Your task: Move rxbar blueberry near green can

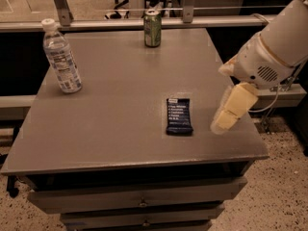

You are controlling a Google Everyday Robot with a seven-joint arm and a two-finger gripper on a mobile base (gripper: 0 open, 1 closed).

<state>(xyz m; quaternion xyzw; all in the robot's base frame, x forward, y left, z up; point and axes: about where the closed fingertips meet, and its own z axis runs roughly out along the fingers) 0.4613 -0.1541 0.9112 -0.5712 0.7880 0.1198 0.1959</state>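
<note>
The rxbar blueberry (179,115), a dark navy wrapper with white text, lies flat on the grey table (120,90), right of the middle and towards the front. The green can (152,28) stands upright at the back edge of the table, near the middle. My gripper (224,119) hangs from the white arm (274,47) over the table's right side. It sits a little to the right of the bar and above it, pointing down and left, and holds nothing that I can see.
A clear plastic water bottle (61,57) with a white cap stands at the left of the table. A metal rail (96,24) runs behind the back edge. Drawers (139,201) sit below the tabletop. Speckled floor lies to the right.
</note>
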